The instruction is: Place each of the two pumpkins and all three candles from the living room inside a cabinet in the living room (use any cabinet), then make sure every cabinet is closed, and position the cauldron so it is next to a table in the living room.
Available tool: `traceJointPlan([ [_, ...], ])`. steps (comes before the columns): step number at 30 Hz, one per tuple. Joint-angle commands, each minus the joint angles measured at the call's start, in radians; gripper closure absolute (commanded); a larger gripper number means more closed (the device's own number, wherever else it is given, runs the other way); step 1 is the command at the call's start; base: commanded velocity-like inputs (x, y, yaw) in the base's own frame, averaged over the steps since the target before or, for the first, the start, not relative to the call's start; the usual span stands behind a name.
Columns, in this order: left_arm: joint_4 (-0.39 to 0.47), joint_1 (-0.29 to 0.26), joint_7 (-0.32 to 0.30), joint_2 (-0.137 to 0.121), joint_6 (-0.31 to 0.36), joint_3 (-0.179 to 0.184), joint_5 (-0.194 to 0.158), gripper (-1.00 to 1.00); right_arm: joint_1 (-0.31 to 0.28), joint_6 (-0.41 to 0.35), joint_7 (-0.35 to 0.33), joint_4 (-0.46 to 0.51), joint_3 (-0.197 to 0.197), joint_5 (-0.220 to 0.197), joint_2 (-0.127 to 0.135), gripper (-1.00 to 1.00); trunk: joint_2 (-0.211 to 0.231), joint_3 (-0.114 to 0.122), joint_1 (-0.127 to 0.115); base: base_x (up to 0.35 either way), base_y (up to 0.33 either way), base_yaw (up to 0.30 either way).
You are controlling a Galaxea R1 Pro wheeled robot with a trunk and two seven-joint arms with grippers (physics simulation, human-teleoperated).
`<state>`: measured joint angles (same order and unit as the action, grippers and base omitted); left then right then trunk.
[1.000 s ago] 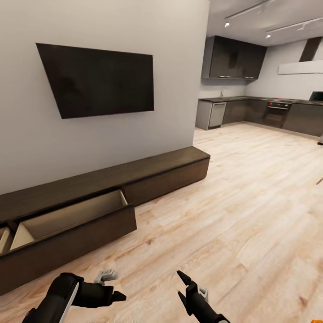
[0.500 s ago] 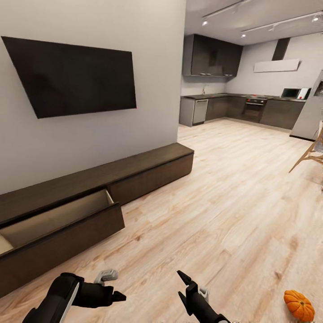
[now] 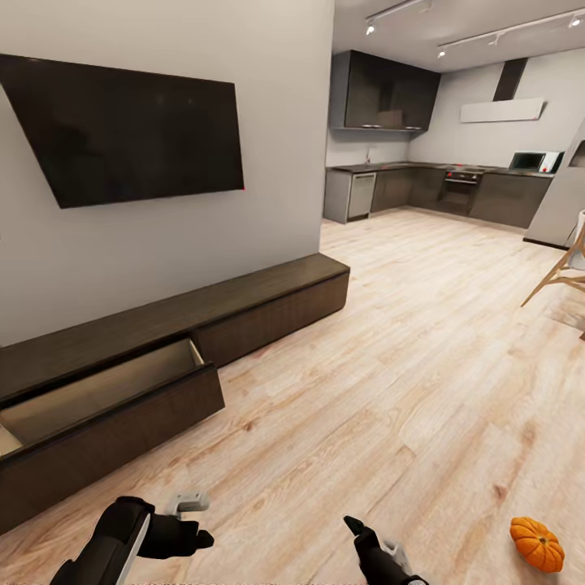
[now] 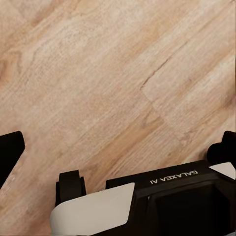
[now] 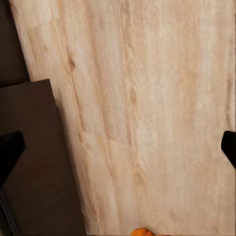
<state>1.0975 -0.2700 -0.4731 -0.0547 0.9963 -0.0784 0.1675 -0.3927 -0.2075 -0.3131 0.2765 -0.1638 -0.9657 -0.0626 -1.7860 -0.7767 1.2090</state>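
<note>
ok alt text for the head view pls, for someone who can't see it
An orange pumpkin lies on the wood floor at lower right, apart from the long dark cabinet along the left wall, whose drawer stands open. A black TV hangs above it, a kitchen lies beyond, and both arms reach in below.

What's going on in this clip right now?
Nothing is being handled. The robot stands on the wooden floor facing the cabinet, one drawer pulled open. Both arms hang low: left gripper and right gripper, jaws apart and empty. One pumpkin lies on the floor off to the robot's right, not yet put away.
</note>
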Motion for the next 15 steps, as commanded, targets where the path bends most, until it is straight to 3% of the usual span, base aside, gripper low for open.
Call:
traceJointPlan([
  [1,-0.009,0.000,0.037,0.008,-0.023,-0.002,-0.001,-1.00,0.000,0.036,0.047,0.002,0.003,0.001,-0.003,-1.00,0.000,-0.002,0.000,0.000,0.000,0.071],
  [4,-0.051,0.000,0.124,0.025,-0.066,-0.005,-0.003,-1.00,0.000,0.108,0.176,0.008,0.006,0.003,-0.008,-1.00,0.000,-0.006,0.000,0.000,0.000,0.080],
  [7,-0.098,0.000,0.229,0.047,-0.111,-0.006,-0.004,-1.00,0.000,0.130,0.304,0.010,0.023,0.005,-0.010,-1.00,0.000,-0.011,0.000,0.000,0.000,0.099],
  [9,-0.117,0.000,0.282,0.059,-0.144,-0.006,-0.004,-1.00,0.000,0.140,0.376,0.011,0.057,0.005,-0.011,-1.00,0.000,-0.014,0.000,0.000,0.000,0.115],
  [10,-0.142,0.000,0.341,0.070,-0.179,-0.006,-0.005,-1.00,0.000,0.152,0.438,0.013,0.104,0.005,-0.011,-1.00,0.000,-0.016,0.000,0.000,0.000,0.123],
  [13,-0.190,-0.001,0.462,0.093,-0.237,-0.006,-0.014,-1.00,0.000,0.218,0.530,0.021,0.197,0.002,-0.017,-1.00,0.000,-0.021,0.000,0.000,0.000,0.125],
  [15,-0.197,-0.001,0.483,0.100,-0.245,-0.006,-0.021,-1.00,0.000,0.248,0.541,0.018,0.210,-0.005,-0.017,-1.00,0.000,-0.023,0.000,0.000,0.000,0.084],
])
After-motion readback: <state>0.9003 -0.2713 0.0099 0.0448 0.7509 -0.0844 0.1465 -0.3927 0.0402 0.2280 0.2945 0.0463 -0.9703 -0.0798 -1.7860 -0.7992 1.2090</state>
